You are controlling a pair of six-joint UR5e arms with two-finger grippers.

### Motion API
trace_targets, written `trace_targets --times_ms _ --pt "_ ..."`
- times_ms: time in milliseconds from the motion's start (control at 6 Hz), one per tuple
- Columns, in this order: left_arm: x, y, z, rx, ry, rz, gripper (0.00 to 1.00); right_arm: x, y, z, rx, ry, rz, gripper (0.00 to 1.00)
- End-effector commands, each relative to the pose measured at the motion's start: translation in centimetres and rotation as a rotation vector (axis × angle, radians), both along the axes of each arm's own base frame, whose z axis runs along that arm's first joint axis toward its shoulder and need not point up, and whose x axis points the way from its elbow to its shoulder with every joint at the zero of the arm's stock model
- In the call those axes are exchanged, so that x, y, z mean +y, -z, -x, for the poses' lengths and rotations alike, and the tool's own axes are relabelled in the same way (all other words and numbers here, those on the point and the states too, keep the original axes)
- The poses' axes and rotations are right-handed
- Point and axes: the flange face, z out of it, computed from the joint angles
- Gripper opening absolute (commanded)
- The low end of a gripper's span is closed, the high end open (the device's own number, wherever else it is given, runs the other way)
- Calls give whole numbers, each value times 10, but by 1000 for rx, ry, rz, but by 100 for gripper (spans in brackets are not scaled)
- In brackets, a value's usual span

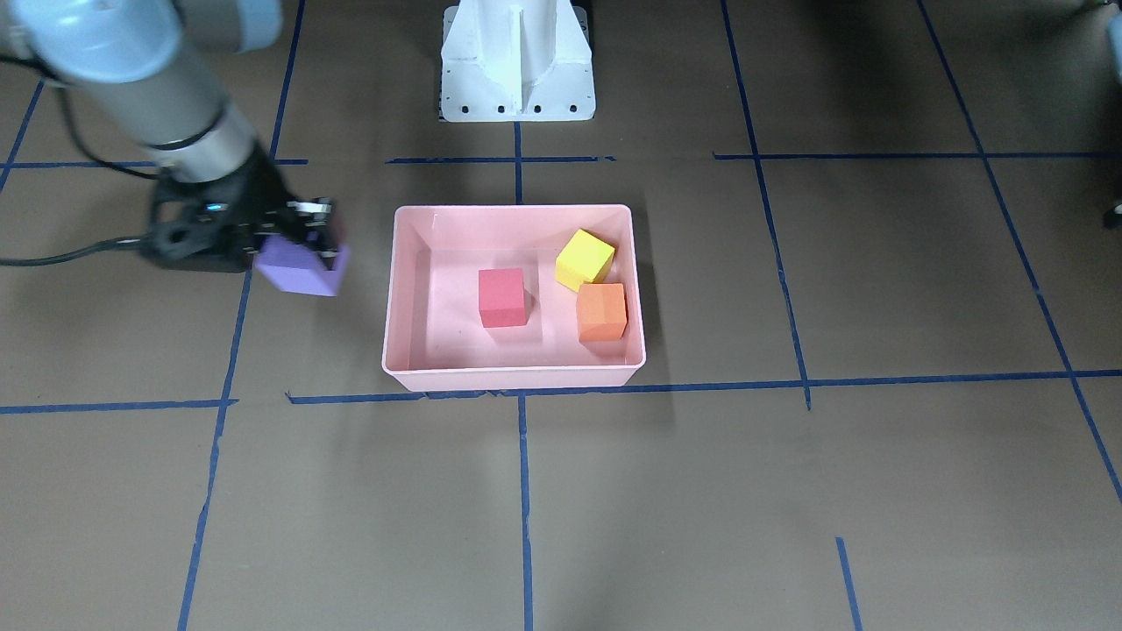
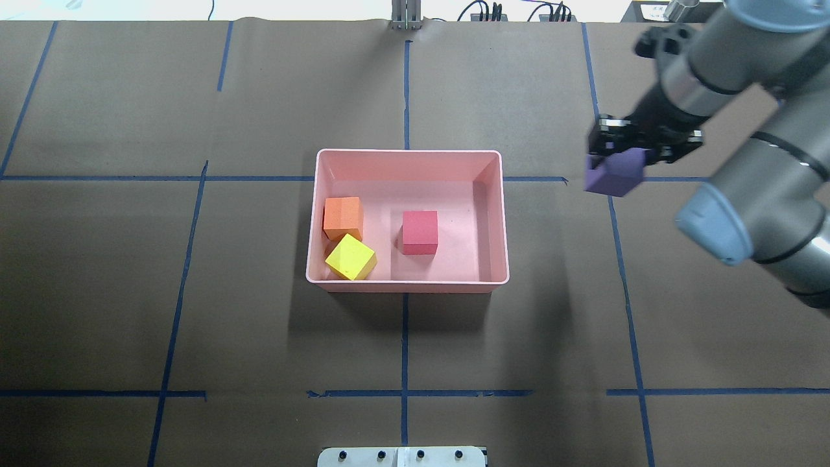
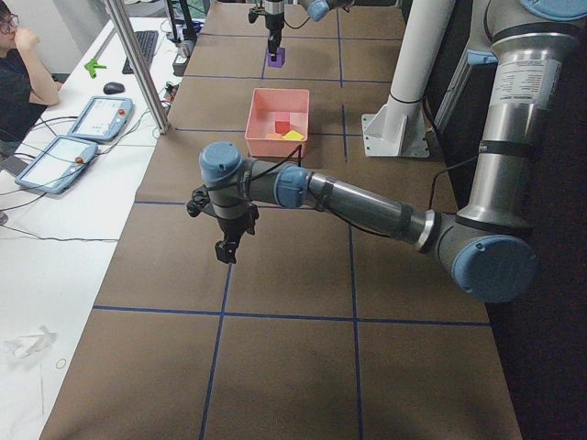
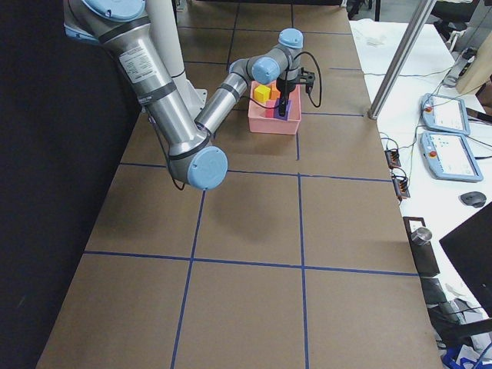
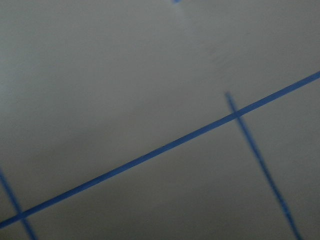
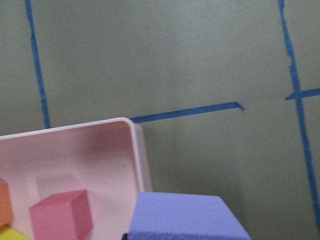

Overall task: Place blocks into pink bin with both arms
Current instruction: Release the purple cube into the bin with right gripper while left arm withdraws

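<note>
Jaws of the right arm (image 2: 726, 78) are clamped on the purple block (image 2: 615, 172). It hangs above the tabletop (image 2: 194, 311), near the pink bin (image 2: 408, 154) but outside it, off the short wall on the robot's right and turned askew to that wall.

The overhead and front-facing views both show a strip of bare tabletop between block and bin. The right wrist camera catches only the block's top face at its lower edge, with the bin's rounded corner beside it.

Inside the bin, the red block (image 2: 419, 231) sits near the middle of the floor. The orange block (image 2: 342, 217) and yellow block (image 2: 350, 257) sit close together at the end on the robot's left, apart from the red one, with the yellow turned corner-on to the orange.

The exterior left view shows the left arm (image 3: 367, 206), and the front-facing view only bits of it at its right edge. Its jaws hang over bare tabletop well apart from the bin, and they are open. Its wrist camera shows only blurred tabletop crossed by blue tape lines (image 5: 150, 157).

In the exterior right view, the right arm's wrist and the held block stand in front of the bin and cover part of it.

A white pedestal base (image 1: 517, 61) stands on the robot's side of the bin. An operator (image 3: 18, 73) and teach pendants (image 3: 99, 117) are at a side table across from it.
</note>
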Motion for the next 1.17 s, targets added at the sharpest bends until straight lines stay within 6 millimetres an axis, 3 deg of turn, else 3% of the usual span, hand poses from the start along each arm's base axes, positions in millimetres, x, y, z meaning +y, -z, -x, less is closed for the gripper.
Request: trace_targets --times_ms 0,167,500,667,833,1000 --pt "20 -18 21 -1 3 1 100 -5 55 71 17 -58 29 33" --pt "20 -17 21 0 8 4 100 -6 65 87 21 -57 36 95" --pt "20 -30 21 -4 10 31 100 -15 66 83 32 -41 3 100" --pt "25 -35 22 -12 8 38 100 -38 45 54 46 -18 -20 100" --pt "30 -39 23 -14 11 46 100 -67 8 6 55 40 -57 100" --pt "52 -62 24 -17 8 91 100 -92 -36 -48 57 99 -91 100"
